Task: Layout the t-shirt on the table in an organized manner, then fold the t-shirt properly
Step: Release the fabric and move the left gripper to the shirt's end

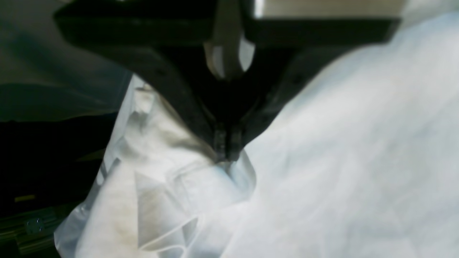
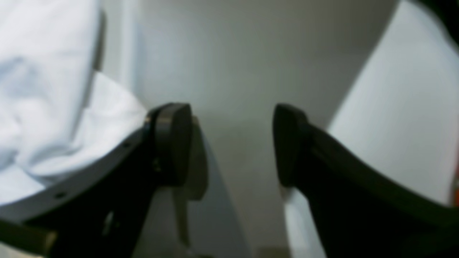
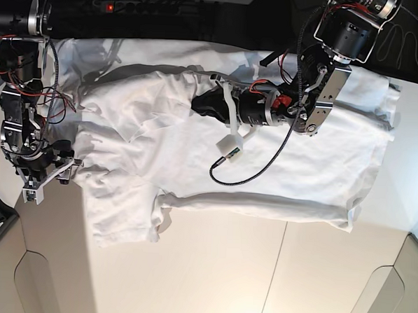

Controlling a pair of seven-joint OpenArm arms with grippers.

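Both arms are black with silver metal brackets, red wiring, and a looping black cable.

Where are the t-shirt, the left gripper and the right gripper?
t-shirt point(image 3: 292, 168): base view, mid body panel.
left gripper point(image 1: 226, 150): left wrist view, closed tips pinching cloth.
right gripper point(image 2: 231, 143): right wrist view, gap between open pads.

Left clamped, right spread.
Left gripper pinched tight on cloth; right gripper gaping, empty, held low.
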